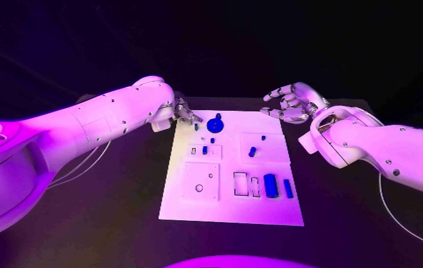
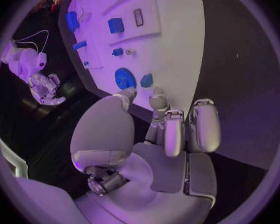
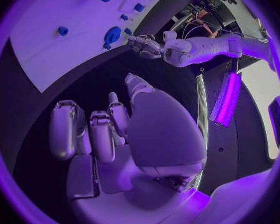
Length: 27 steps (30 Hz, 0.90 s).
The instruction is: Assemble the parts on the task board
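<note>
The white task board (image 1: 231, 204) lies in the middle of the black table. A blue round disc (image 1: 216, 123) stands near its far edge, with a small blue piece (image 1: 195, 127) to the left of it. Other blue parts sit further in: three small ones (image 1: 205, 150) (image 1: 252, 152) and three longer bars (image 1: 271, 185) (image 1: 288, 188) or cylinders. My left hand (image 1: 181, 112) hovers at the board's far left corner; its fingertips (image 2: 157, 100) are just short of the disc (image 2: 124, 78) and the small piece (image 2: 146, 79), holding nothing. My right hand (image 1: 291, 104) hangs beyond the far right corner, fingers apart and empty.
Several empty rectangular recesses (image 1: 241, 183) and a raised plate with a small hole (image 1: 199, 188) are on the board's near half. Black table (image 1: 353, 207) surrounds the board on all sides. My right forearm (image 1: 370, 145) lies to the board's right.
</note>
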### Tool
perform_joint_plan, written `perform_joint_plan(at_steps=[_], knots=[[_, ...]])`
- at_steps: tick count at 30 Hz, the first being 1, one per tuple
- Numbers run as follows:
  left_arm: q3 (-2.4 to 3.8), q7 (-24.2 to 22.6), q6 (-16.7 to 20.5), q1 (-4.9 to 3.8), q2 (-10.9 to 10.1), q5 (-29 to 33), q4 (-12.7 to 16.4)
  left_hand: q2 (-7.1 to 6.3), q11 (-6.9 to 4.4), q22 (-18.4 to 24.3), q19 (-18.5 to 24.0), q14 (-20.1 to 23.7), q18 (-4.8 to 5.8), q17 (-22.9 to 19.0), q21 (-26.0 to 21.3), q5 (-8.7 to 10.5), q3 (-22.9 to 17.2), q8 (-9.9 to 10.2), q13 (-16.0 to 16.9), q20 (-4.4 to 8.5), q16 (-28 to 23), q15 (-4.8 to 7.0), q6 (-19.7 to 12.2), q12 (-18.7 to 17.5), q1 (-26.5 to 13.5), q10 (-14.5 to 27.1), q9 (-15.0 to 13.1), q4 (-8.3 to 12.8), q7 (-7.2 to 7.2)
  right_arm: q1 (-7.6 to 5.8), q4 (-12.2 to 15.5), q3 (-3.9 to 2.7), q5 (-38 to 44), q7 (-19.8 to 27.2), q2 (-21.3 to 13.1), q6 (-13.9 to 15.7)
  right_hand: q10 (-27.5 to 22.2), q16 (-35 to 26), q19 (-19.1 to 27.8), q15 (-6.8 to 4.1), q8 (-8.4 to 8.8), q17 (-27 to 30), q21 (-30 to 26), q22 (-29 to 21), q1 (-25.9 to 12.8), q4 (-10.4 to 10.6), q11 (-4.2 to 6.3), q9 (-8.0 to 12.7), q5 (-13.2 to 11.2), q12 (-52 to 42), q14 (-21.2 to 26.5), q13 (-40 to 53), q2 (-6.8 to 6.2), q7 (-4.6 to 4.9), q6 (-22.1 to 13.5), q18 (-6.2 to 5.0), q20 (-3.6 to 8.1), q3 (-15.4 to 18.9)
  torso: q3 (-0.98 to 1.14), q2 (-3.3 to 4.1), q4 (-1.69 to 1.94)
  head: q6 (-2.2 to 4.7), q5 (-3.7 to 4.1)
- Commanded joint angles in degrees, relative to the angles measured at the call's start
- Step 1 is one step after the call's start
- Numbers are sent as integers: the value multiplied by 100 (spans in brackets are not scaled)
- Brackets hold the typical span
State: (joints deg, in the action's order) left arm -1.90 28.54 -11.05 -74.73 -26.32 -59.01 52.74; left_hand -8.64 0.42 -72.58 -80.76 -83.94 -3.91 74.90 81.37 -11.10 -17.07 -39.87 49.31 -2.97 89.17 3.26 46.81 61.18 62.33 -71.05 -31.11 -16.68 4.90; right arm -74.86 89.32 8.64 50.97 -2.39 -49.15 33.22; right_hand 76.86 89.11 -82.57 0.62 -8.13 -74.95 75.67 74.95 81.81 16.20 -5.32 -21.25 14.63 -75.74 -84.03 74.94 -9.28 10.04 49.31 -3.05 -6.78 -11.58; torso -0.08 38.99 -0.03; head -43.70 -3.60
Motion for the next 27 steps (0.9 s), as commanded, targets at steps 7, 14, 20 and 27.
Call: perform_joint_plan(at_steps=[7, 14, 20, 27], knots=[[-15, -133, -195, 7, 62, 125, -43, 9, 14, -13, 7, -573, 11, 1400, 20, 2, 14, 37, 1, -36, 19, -36, 60, 24, 98, 30, 12, 21, -4, 1, 6, -2, 52, 70, 16, -20, 19, -26, 20, 19, -8, -1238, -38, 541, -39, -1, 23, 8, 8, -10, -529, 47, -1, -2, 23, -40, 3, -39, 5, -4, 9, -13, 11], [-38, -148, -250, 20, 92, 140, -77, 25, 12, -17, 7, -572, 11, 1398, 21, 1, 4, 38, -7, -36, 19, -34, 77, 33, 196, 33, 18, 28, -7, 1, 2, -2, 52, 70, 22, -23, 19, -26, 20, 19, -8, -1238, -38, 541, -39, -1, 23, 8, 8, -10, -529, 47, -1, -2, 23, -40, 3, -39, 6, -6, 4, -18, 10], [-47, -155, -264, 44, 107, 145, -99, 70, 8, -24, 5, -573, 12, 1400, 24, -3, -32, 48, -15, -36, 20, -32, 92, 45, 327, 37, 30, 30, -10, 1, -2, -2, 52, 68, 26, -26, 19, -26, 20, 19, -8, -1238, -38, 541, -39, -1, 23, 8, 8, -10, -529, 47, -1, -2, 23, -40, 3, -39, 4, -9, 7, -15, 11], [-49, -153, -219, 52, 111, 149, -123, 162, -14, -19, 12, -571, 9, 1394, 20, -5, -159, 15, -45, -27, 17, -16, 164, 57, 561, 49, 21, 44, -41, 1, -3, -2, 52, 61, 29, -31, 22, -27, 23, 19, -9, -1236, -47, 537, -40, -2, 24, 11, 13, -13, -529, 48, 1, -3, 25, -42, 4, -54, 6, -7, 5, -18, 17]])
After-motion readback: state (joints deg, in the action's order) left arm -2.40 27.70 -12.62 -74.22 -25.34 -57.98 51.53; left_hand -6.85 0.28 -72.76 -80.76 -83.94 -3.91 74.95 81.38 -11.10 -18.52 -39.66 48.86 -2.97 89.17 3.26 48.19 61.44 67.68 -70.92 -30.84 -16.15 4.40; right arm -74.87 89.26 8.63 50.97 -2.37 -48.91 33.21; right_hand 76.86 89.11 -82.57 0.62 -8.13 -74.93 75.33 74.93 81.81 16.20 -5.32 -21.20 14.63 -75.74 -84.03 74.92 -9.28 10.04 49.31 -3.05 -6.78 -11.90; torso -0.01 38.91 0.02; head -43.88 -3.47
